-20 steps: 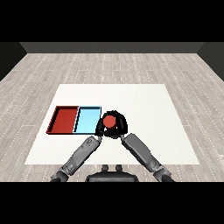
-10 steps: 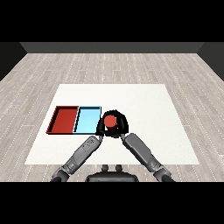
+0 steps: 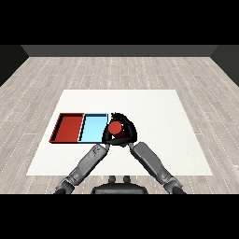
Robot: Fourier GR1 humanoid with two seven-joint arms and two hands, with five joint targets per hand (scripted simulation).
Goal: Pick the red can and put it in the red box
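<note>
The red can (image 3: 115,127) is upright just right of the light blue tray (image 3: 92,129), and my right hand (image 3: 128,132) is curled round it. The can's red top shows between the black fingers. The red tray (image 3: 68,127) lies left of the blue one, the two side by side. My left hand (image 3: 106,137) sits at the blue tray's near right corner, close beside the can, and the right hand partly covers it.
The white table (image 3: 158,116) stretches to the right and behind the trays. Both grey forearms come in from the lower corners and meet near the can. Grey wooden floor surrounds the table.
The right hand has stayed about in place, while the can's top has shifted slightly to the left, toward the blue tray. The left hand has barely moved.
</note>
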